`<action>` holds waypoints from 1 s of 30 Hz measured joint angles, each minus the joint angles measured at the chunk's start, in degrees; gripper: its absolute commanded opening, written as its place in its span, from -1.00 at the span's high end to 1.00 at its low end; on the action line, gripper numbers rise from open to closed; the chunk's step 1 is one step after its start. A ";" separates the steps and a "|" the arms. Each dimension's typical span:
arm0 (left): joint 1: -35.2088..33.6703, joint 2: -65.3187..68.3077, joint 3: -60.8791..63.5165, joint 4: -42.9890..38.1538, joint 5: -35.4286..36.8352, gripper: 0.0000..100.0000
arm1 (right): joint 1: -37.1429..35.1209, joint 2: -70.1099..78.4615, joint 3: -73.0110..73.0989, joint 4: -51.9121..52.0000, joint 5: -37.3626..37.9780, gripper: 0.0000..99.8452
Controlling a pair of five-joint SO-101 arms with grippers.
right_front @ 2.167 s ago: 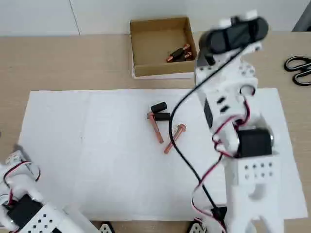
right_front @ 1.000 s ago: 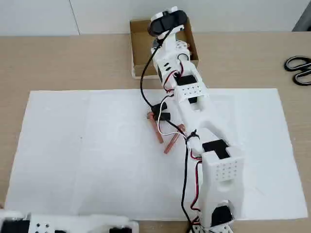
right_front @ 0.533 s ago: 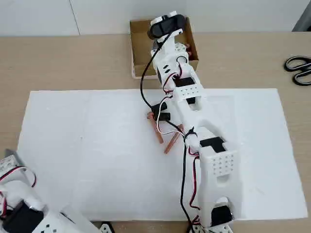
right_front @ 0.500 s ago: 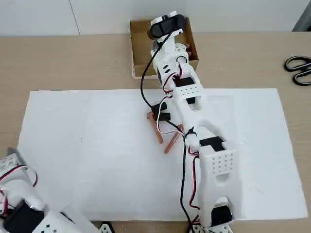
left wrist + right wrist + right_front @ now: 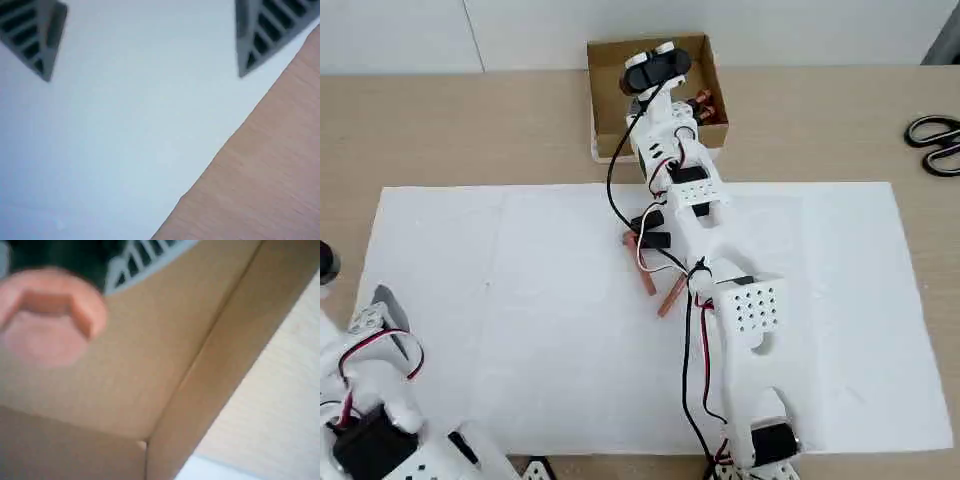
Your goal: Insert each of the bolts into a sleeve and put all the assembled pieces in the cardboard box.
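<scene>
The cardboard box point(image 5: 610, 100) stands at the back of the table, with assembled pieces point(image 5: 705, 104) by its right wall. My right gripper point(image 5: 647, 98) reaches into the box, shut on a copper bolt point(image 5: 47, 315) seated in a black sleeve point(image 5: 55, 257), close above the box floor point(image 5: 150, 365). On the white paper lie two loose bolts point(image 5: 642, 270) point(image 5: 671, 296) and two black sleeves point(image 5: 648, 221) point(image 5: 653, 240), partly under the right arm. My left gripper point(image 5: 145, 75) hangs open over the paper's edge, its arm point(image 5: 375, 340) at the front left.
A white paper sheet point(image 5: 500, 320) covers most of the wooden table point(image 5: 450, 120). Black scissors point(image 5: 935, 140) lie at the far right. The right arm stretches from the front edge across the paper's middle to the box.
The right arm swung from the right side over to the box and settled lower and slightly left inside it. The left arm rose slightly at the front left.
</scene>
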 measured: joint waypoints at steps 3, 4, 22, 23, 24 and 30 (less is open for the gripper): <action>0.00 0.00 0.00 0.00 0.00 0.54 | 0.09 0.44 -2.64 3.52 0.00 0.57; 0.00 0.00 0.00 0.00 0.00 0.54 | 0.18 0.35 -3.78 4.66 0.00 0.57; 0.00 0.00 -0.09 0.18 0.00 0.54 | 2.99 0.35 -22.07 24.00 0.00 0.57; 0.00 0.00 -0.09 0.18 0.00 0.54 | 2.99 0.35 -24.97 28.22 0.00 0.57; 0.00 0.00 -0.09 0.18 0.00 0.54 | 2.99 0.18 -28.13 32.79 0.00 0.57; 0.09 0.00 -0.09 2.29 0.00 0.54 | 2.81 -3.87 -46.86 62.24 0.00 0.57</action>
